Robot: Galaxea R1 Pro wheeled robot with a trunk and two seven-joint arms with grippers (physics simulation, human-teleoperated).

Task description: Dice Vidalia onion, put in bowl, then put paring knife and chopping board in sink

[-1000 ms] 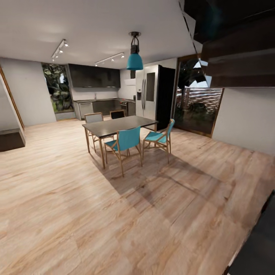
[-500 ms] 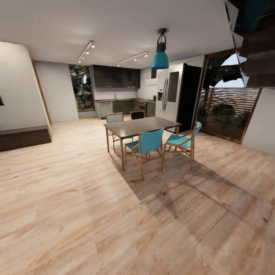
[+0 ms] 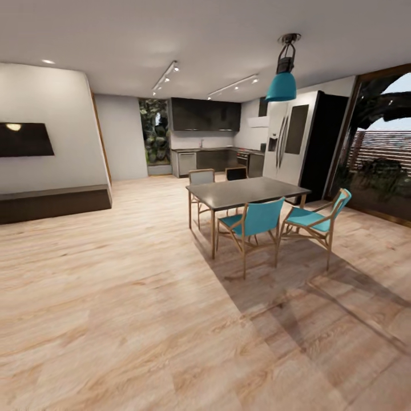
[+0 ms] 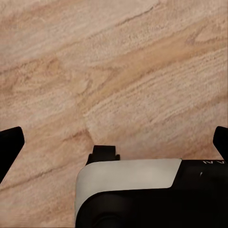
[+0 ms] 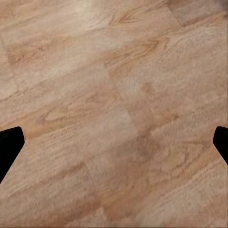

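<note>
I am in an open living and dining room, far from the kitchen. The grey countertop (image 3: 212,150) over dark cabinets runs along the back wall, too distant to make out a sink, onion, chopping board, paring knife or bowl on it. My left gripper (image 4: 115,142) hangs over bare wooden floor, open, fingertips (image 4: 10,141) wide apart and nothing between them. Over the floor as well, my right gripper (image 5: 114,142) is open and empty, with dark fingertips (image 5: 9,140) at the picture's edges.
A dark dining table (image 3: 245,191) with teal chairs (image 3: 258,220) stands between me and the kitchen, under a teal pendant lamp (image 3: 281,85). A steel fridge (image 3: 291,142) and a glass door (image 3: 379,165) are at the right. At the left, a low dark bench (image 3: 54,202) sits below a wall screen (image 3: 25,138). Wooden floor (image 3: 125,274) lies ahead and to the left.
The whole head view has slid to the right, so the camera has turned left. The wall with the screen and bench has come into view; the dark overhang at upper right has gone.
</note>
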